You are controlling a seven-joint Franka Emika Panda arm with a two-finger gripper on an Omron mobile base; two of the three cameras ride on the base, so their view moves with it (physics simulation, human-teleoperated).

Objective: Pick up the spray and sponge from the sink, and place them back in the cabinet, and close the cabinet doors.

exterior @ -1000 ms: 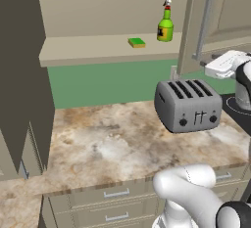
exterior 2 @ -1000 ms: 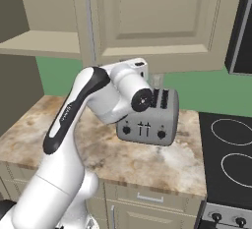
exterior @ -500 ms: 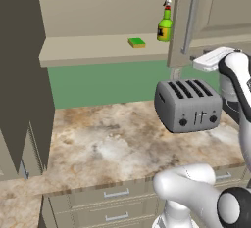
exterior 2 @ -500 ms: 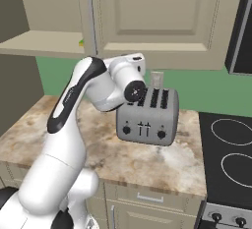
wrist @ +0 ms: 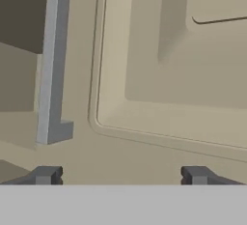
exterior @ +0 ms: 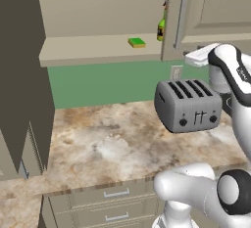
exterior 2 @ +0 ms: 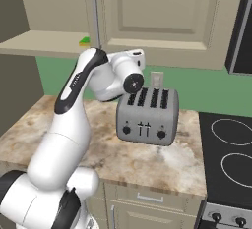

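On the cabinet (exterior: 98, 46) shelf lies the green-and-yellow sponge (exterior: 137, 42). The lime-green spray (exterior: 160, 28) stands to its right, mostly hidden behind the right cabinet door (exterior: 206, 7), which has swung nearly flat; its silver handle (exterior: 182, 9) faces out. The left door (exterior: 19, 75) hangs wide open. My gripper (wrist: 120, 175) is open, nothing between its fingertips (wrist: 46, 175), and it faces the right door's panel just right of the handle (wrist: 50, 64). My hand (exterior: 198, 56) sits at that door's lower edge. The sink is out of view.
A grey four-slot toaster (exterior: 188, 104) stands on the marbled counter (exterior: 98, 144) right below my hand. A black stove top (exterior 2: 229, 154) lies to the right. Beige drawers (exterior: 117, 193) run under the counter edge.
The right door has swung left toward shut and now covers most of the spray. My hand followed it left, and the jaws have stayed open.
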